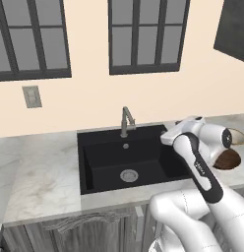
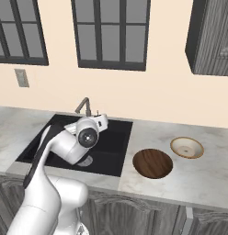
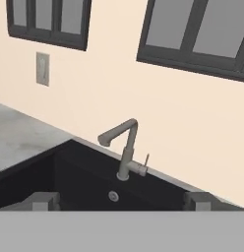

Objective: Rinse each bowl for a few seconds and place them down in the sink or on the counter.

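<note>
The wide-open, empty gripper (image 3: 118,203) is hovering over the matte black sink (image 2: 116,133); the dark brown wooden bowl (image 2: 152,163) and tan-rimmed cream bowl (image 2: 186,147), sitting on the marble counter right of the sink, look rigid and light, best pinched at the rim.

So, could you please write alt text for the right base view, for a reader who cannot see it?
Two bowls sit apart on the marble counter right of the black sink: a dark brown bowl nearer, a tan bowl behind it. The white arm reaches over the sink toward the grey tap, holding nothing.
</note>
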Robot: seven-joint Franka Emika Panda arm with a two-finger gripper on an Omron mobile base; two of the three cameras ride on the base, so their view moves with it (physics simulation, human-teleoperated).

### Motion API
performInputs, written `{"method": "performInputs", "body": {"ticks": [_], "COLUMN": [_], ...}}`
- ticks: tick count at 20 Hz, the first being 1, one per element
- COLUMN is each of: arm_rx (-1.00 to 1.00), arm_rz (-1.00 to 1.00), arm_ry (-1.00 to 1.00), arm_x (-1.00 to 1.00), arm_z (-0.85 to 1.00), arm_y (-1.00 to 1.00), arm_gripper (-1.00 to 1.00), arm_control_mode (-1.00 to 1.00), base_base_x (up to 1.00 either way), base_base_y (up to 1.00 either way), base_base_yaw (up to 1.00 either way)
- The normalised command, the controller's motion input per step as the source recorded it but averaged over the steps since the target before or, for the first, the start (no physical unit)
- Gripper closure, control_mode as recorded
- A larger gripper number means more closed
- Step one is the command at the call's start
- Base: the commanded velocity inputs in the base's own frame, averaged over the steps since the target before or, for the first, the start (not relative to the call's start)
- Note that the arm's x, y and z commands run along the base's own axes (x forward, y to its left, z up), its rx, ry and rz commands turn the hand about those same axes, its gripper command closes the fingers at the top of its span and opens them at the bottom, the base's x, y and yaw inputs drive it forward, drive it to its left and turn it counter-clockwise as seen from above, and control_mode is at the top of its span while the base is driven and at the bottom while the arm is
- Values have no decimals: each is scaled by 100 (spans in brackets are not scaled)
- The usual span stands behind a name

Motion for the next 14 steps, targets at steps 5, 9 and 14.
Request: {"method": "performInputs", "body": {"ticks": [5,9,14], "arm_rx": [3,5,3], "arm_rz": [1,3,3], "arm_ry": [0,0,-4], "arm_x": [30,27,21], "arm_z": [-17,-18,-15], "arm_y": [0,0,0], "arm_gripper": [-100,-100,-100], "arm_control_mode": [-100,-100,-100], "base_base_x": [0,0,0], "base_base_y": [0,0,0], "base_base_yaw": [0,0,0]}}
